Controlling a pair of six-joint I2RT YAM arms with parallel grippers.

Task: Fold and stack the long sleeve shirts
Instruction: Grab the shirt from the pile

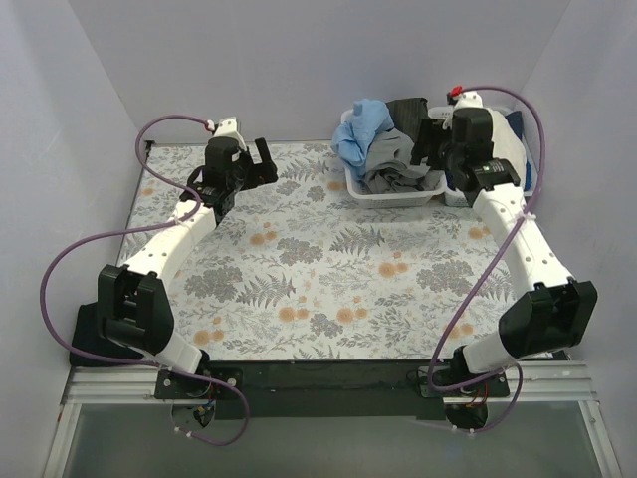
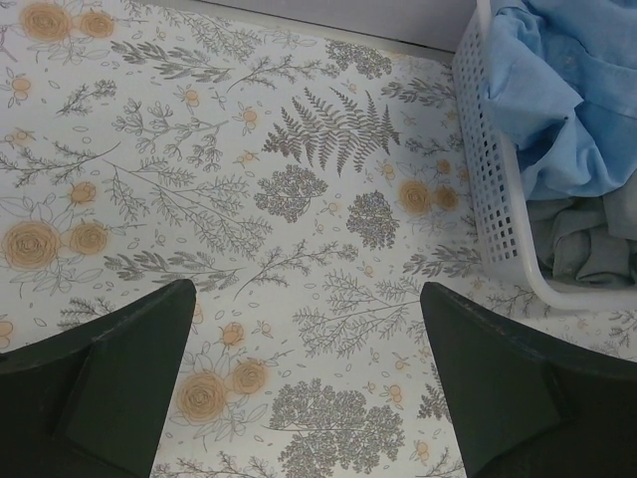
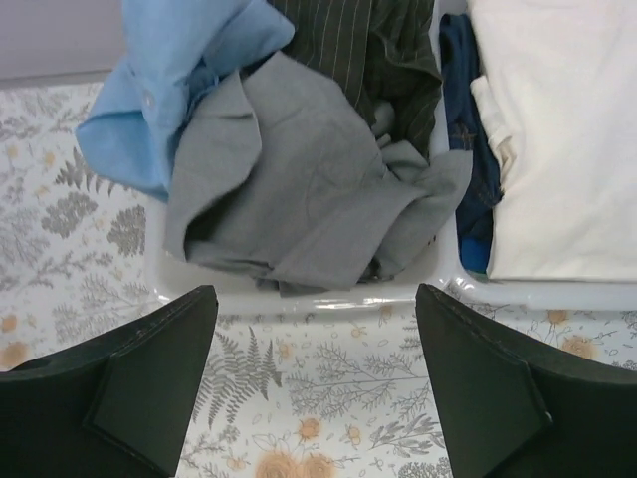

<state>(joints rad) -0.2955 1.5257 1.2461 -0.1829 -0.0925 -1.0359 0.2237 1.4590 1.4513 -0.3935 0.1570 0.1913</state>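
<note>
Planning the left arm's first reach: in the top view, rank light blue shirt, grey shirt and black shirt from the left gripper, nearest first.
From the left gripper:
1. light blue shirt, hanging over the basket's left end.
2. grey shirt, in the basket's front middle.
3. black shirt, at the basket's back, rightmost.

In the basket (image 3: 299, 296), the grey shirt (image 3: 299, 179) lay crumpled, its sleeves not told apart and its underside buried. The black shirt (image 3: 363, 50) at the basket's far side showed only a strip, covered by the grey shirt and the blue shirt (image 3: 169, 70) and cut by the top edge of the right wrist view. From above, the right arm (image 1: 498, 194) hid most of the second basket (image 3: 567, 292) beside the basket. The left wrist view's right edge cut the basket.
</note>
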